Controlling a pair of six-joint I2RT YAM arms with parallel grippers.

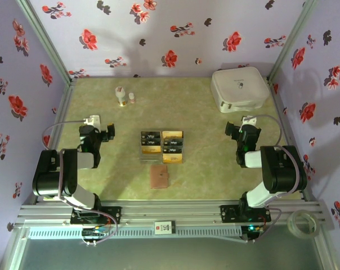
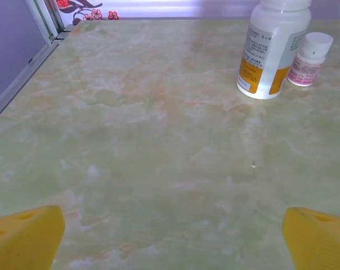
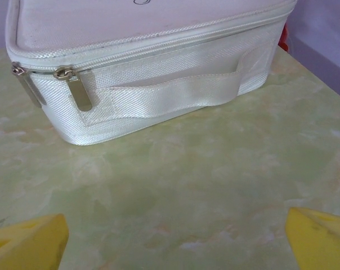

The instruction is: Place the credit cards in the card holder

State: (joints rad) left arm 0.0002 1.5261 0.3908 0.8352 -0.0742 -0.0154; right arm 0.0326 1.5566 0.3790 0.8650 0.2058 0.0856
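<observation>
Cards: thin rectangular black and gold-yellow credit cards (image 1: pixel 161 145) lie in rows at the centre of the top view.
Holder: the small, flat, reddish-brown card holder (image 1: pixel 159 176) lies just below them in the frame.
Left gripper (image 2: pixel 170 242): yellow fingers spread wide and empty above the green marbled table (image 2: pixel 147 140); a white pill bottle (image 2: pixel 274 50) stands at upper right.
Right gripper (image 3: pixel 175 242): fingers wide apart and empty, facing the white zipped fabric case (image 3: pixel 159 84).
</observation>
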